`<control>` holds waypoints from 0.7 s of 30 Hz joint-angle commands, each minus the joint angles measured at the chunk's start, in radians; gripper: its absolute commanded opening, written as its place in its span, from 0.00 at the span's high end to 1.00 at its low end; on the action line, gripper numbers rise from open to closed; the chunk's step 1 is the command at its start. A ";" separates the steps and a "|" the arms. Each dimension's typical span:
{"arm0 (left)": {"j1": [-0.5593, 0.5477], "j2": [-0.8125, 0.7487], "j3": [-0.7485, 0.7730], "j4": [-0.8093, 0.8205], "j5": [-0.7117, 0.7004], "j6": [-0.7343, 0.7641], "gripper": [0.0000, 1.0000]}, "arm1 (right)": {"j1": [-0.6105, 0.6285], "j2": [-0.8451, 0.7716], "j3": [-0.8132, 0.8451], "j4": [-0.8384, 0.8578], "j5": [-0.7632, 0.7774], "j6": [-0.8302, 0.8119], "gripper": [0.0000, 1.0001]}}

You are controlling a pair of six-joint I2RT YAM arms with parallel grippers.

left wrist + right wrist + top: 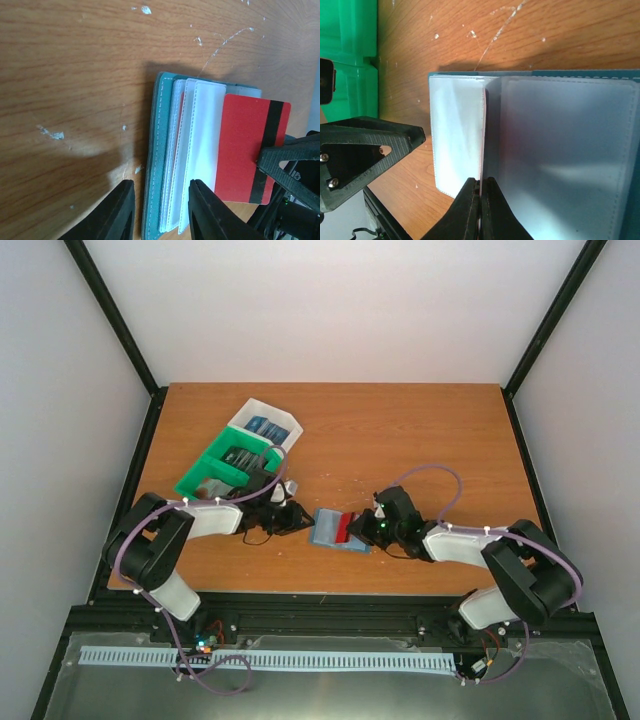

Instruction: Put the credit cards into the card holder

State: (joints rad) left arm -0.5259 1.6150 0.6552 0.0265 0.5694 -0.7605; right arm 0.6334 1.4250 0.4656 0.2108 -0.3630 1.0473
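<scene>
The teal card holder [322, 531] lies open on the table between my two grippers. In the left wrist view its teal cover [159, 150] and clear sleeves [205, 140] fan out. A red card [245, 145] with a black band lies half in the sleeves. My right gripper [363, 530] is shut on that card, which shows edge-on [481, 160] between the sleeves [560, 150] in the right wrist view. My left gripper [160, 215] is open; its jaws straddle the near edge of the cover and the sleeves. Other cards lie in the bins.
A green bin [222, 470] and a white bin [266, 425] stand behind the left arm, each with dark and blue cards inside. The green bin [350, 50] also shows in the right wrist view, close behind the left gripper's finger [365, 150]. Black frame rails edge the table.
</scene>
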 commanded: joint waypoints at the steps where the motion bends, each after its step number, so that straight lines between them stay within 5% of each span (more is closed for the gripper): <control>1: -0.013 0.009 -0.005 0.025 -0.002 0.006 0.68 | -0.008 0.035 -0.005 0.030 0.000 0.033 0.97; 21: -0.043 0.039 -0.008 0.027 -0.026 -0.002 0.77 | -0.007 0.173 -0.012 0.212 -0.092 0.056 0.97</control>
State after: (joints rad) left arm -0.5491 1.6428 0.6495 0.0341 0.5529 -0.7673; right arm 0.6289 1.5597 0.4545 0.4061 -0.4492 1.1076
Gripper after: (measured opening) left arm 0.231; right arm 0.032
